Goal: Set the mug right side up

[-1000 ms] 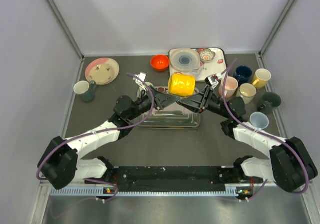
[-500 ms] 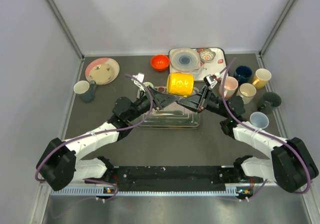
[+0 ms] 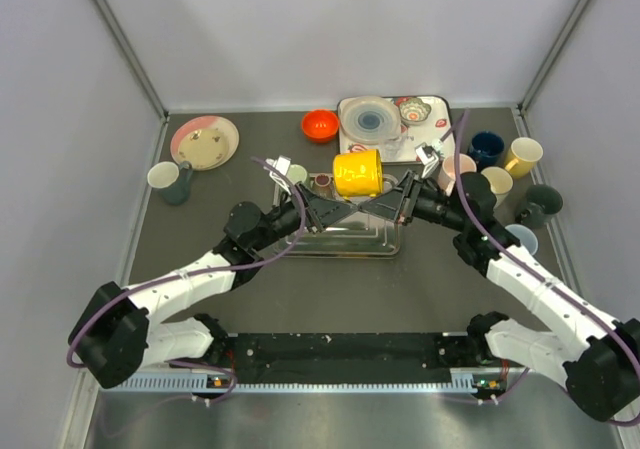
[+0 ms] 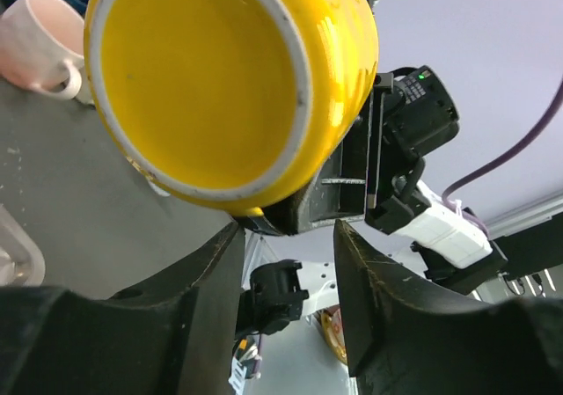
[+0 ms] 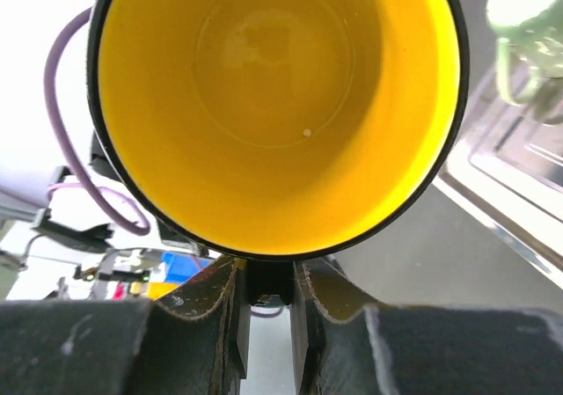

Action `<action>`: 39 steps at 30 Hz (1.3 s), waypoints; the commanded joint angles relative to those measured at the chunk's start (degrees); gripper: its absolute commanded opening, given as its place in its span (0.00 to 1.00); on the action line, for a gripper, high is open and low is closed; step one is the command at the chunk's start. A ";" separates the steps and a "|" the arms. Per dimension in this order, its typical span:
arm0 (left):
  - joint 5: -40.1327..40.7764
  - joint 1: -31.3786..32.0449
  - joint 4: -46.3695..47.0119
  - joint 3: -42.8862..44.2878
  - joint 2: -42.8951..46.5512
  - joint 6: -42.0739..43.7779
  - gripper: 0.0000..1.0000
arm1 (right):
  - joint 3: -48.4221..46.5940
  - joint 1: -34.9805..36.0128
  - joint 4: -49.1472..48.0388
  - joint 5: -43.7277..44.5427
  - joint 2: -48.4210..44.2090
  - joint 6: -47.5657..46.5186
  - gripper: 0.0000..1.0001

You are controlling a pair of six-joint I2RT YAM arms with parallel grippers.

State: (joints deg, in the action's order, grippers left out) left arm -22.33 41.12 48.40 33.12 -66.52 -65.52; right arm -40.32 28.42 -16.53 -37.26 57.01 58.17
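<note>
The yellow mug (image 3: 358, 173) hangs on its side above the metal tray (image 3: 340, 241). Its mouth faces the right arm and its base faces the left arm. My right gripper (image 3: 388, 202) is shut on the mug's dark handle just under the rim; the right wrist view looks straight into the mug's yellow inside (image 5: 273, 96) with the gripper (image 5: 266, 325) below it. My left gripper (image 3: 333, 207) is open and empty, just below the mug's base (image 4: 207, 78). In the left wrist view its jaws (image 4: 286, 272) stand apart and touch nothing.
A small green cup (image 3: 296, 174) and a brown one (image 3: 322, 181) sit at the tray's far edge. A red bowl (image 3: 320, 125) and a white tray (image 3: 437, 103) of dishes lie behind. Several cups (image 3: 494, 184) crowd the right side. A pink plate (image 3: 205, 141) and a mug (image 3: 170, 181) are at the left.
The mug has turned a little in the right gripper and come slightly nearer. Both arms have shifted towards the near side.
</note>
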 commanded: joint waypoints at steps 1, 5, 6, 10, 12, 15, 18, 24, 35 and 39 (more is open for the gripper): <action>-2.72 -0.25 4.60 -0.60 2.01 1.18 0.50 | -4.24 -0.74 10.71 7.55 -2.87 -11.31 0.00; -2.37 -1.13 3.37 -1.04 2.54 1.53 0.54 | -5.56 -0.74 15.82 9.21 -4.36 -14.57 0.00; -2.72 -1.31 2.84 -1.13 2.71 1.53 0.54 | -6.09 -0.74 18.18 10.00 -4.63 -15.54 0.00; -2.20 -2.71 0.21 -2.97 4.55 2.32 0.54 | -9.42 -0.74 29.70 18.06 -6.56 -24.22 0.00; -1.67 -3.50 -1.02 -3.94 6.22 2.93 0.55 | -11.27 -0.74 36.01 21.24 -7.09 -26.35 0.00; 0.00 -3.86 -4.97 -4.82 8.50 4.87 0.55 | -13.29 -0.74 44.00 28.44 -6.92 -29.69 0.00; 2.02 -3.86 -10.24 -4.91 10.96 7.50 0.55 | -15.14 -0.74 50.78 38.28 -5.51 -33.03 0.00; 10.10 -3.86 -27.46 -2.72 15.54 14.62 0.54 | -14.18 -2.06 53.89 53.40 -2.79 -36.02 0.00; 18.54 -3.86 -44.71 -2.62 17.82 16.91 0.50 | -9.08 -9.17 49.67 53.51 9.23 -32.69 0.00; 21.35 -3.95 -47.87 -3.42 18.97 16.65 0.50 | -7.76 -10.40 48.44 54.57 12.67 -31.11 0.00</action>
State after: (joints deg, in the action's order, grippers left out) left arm -4.99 37.47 3.90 29.52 -49.74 -49.98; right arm -48.03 19.14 38.22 14.13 67.83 25.21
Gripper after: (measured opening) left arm 0.499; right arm 0.188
